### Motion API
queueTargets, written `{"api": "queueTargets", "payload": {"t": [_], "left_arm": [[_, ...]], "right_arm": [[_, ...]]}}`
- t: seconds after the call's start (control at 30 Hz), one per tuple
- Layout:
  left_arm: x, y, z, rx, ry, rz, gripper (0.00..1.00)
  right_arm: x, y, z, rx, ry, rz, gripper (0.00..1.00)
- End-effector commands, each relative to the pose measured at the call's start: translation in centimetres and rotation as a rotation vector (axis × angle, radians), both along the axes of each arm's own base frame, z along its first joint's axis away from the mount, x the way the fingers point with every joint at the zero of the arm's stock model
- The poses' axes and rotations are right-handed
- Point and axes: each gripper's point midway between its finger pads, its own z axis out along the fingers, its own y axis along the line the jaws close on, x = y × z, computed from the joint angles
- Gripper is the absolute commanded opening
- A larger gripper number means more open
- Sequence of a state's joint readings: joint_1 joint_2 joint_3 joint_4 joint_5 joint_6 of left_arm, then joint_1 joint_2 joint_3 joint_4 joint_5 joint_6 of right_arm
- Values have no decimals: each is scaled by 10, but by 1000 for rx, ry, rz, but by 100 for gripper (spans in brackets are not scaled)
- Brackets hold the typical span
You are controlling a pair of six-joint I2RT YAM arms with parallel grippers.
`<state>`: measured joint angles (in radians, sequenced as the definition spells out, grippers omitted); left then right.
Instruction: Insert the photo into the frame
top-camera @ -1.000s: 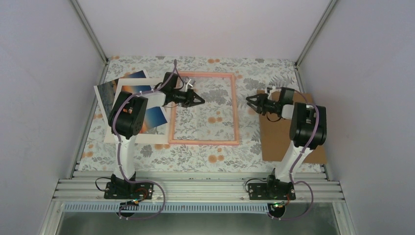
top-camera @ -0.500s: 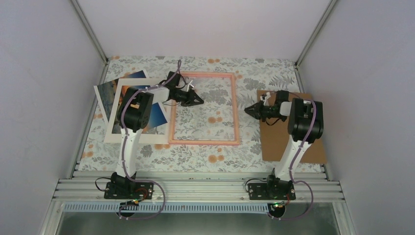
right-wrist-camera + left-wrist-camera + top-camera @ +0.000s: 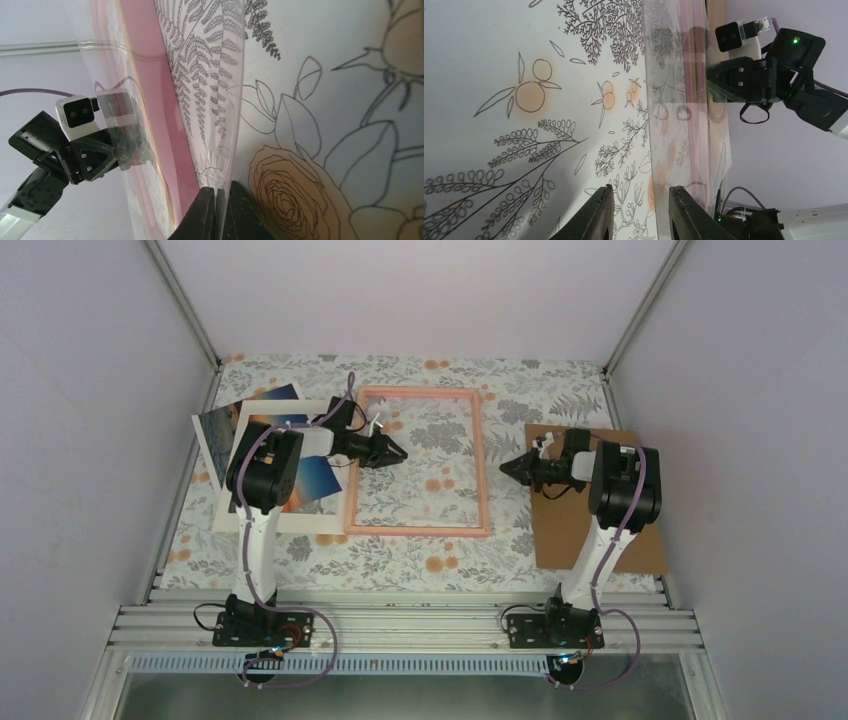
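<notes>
Reading this as pre-pick: photo [image 3: 318, 478] lies far left under the mat board [image 3: 228, 510], only its top-left corner and a window patch showing, not in the frame [image 3: 415, 530]. Left gripper [image 3: 398, 451] hovers over the frame's opening, fingers slightly apart, empty. Right gripper [image 3: 508, 465] sits just outside the right rail, fingers pressed together (anything pinched? can't tell). Suggest left goes for the exposed corner, pinches the edge only, slides it out flat.
</notes>
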<state>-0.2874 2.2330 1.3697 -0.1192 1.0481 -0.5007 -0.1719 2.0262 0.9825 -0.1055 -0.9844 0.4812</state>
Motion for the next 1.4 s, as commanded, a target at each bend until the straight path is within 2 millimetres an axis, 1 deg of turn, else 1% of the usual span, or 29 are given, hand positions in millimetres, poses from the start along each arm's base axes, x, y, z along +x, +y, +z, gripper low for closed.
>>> {"api": "queueTargets", "payload": {"t": [0.0, 0.1, 0.2, 0.23, 0.27, 0.3, 0.33, 0.4, 0.43, 0.5, 0.57, 0.63, 0.67, 0.73, 0.8, 0.87, 1.03, 1.2, 1.37], "left_arm": [[3, -14, 26, -62, -55, -15, 29], [7, -25, 29, -68, -80, -38, 29], [12, -31, 32, -63, -109, -51, 28], [14, -31, 33, -59, -118, -52, 24], [15, -31, 35, -51, -124, -52, 18], [16, -29, 35, -35, -130, -50, 8], [17, -27, 34, -17, -133, -43, 3], [18, -19, 35, 10, -133, -25, 2], [19, -16, 36, 23, -139, -17, 2], [21, -8, 35, 56, -147, -3, 2], [24, 1, 37, 71, -160, 8, 2], [26, 10, 36, 76, -151, 22, 2], [26, 13, 33, 80, -145, 24, 2], [26, 17, 28, 90, -123, 23, 2], [26, 21, 26, 99, -116, 19, 2], [25, 25, 25, 106, -106, 17, 2], [20, 31, 21, 110, -67, 6, 2], [23, 31, 26, 102, -68, 11, 2], [21, 33, 28, 113, -53, 26, 3]], "right_arm": [[-17, -9, -35, -67, 135, -63, 4], [-17, -7, -32, -58, 119, -49, 4], [-16, -5, -31, -57, 106, -34, 4], [-15, -5, -30, -54, 104, -33, 4], [-14, -5, -27, -50, 91, -26, 4], [-10, -4, -22, -42, 72, -18, 4], [-7, -3, -17, -37, 50, -7, 4], [1, -3, -5, -40, 2, 18, 15], [3, -3, 0, -46, -12, 27, 24], [6, -3, 8, -59, -41, 42, 32], [5, -5, 8, -83, -47, 51, 40], [4, -7, 7, -116, -52, 69, 46], [3, -9, 8, -141, -67, 83, 51], [4, -13, 16, -189, -99, 100, 61], [3, -14, 23, -210, -127, 125, 67], [1, -15, 24, -229, -140, 145, 68], [-5, -12, 29, -243, -159, 180, 63], [-9, -6, 31, -241, -174, 208, 59], [-10, -1, 34, -230, -187, 225, 56]]}}
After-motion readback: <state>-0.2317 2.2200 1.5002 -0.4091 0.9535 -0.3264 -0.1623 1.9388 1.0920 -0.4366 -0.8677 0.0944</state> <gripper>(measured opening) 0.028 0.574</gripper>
